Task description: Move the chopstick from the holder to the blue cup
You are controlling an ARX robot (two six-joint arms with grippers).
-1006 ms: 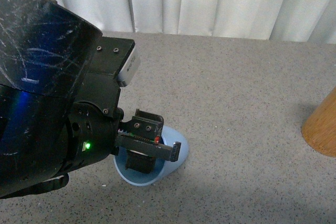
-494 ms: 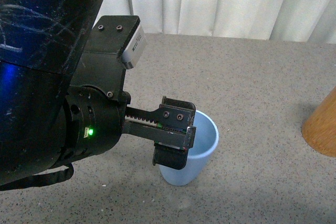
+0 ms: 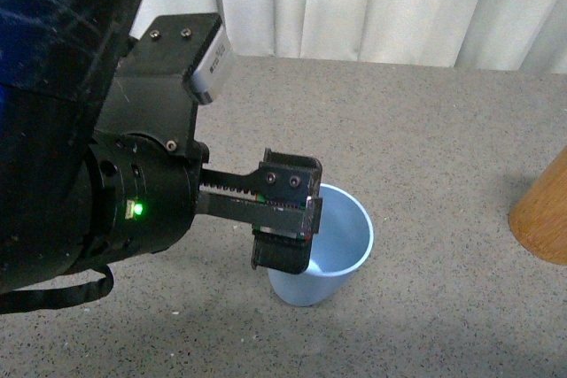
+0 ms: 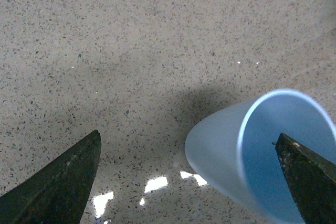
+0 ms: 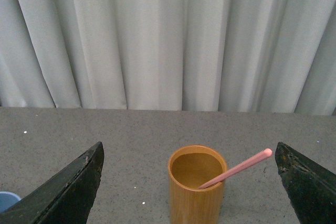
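Chopstick (image 5: pixel 235 169) aslant in holder (image 5: pixel 195 195), knob up

Blue cup (image 3: pixel 341 245): was light blue, its thin rim paler.
Holder (image 5: pixel 195 198): was orange-tan wood, darker brown inside.
Chopstick (image 5: pixel 236 169): was salmon pink.
Table (image 3: pixel 443 148): was grey, finely speckled with dark and pale flecks.
Curtain (image 3: pixel 381 6): was off-white, in vertical folds.
Left gripper (image 3: pixel 285 219) and right gripper (image 5: pixel 189 148): were black.
Left arm (image 3: pixel 62 130): was glossy black and scratched, with a green light (image 3: pixel 135 210).
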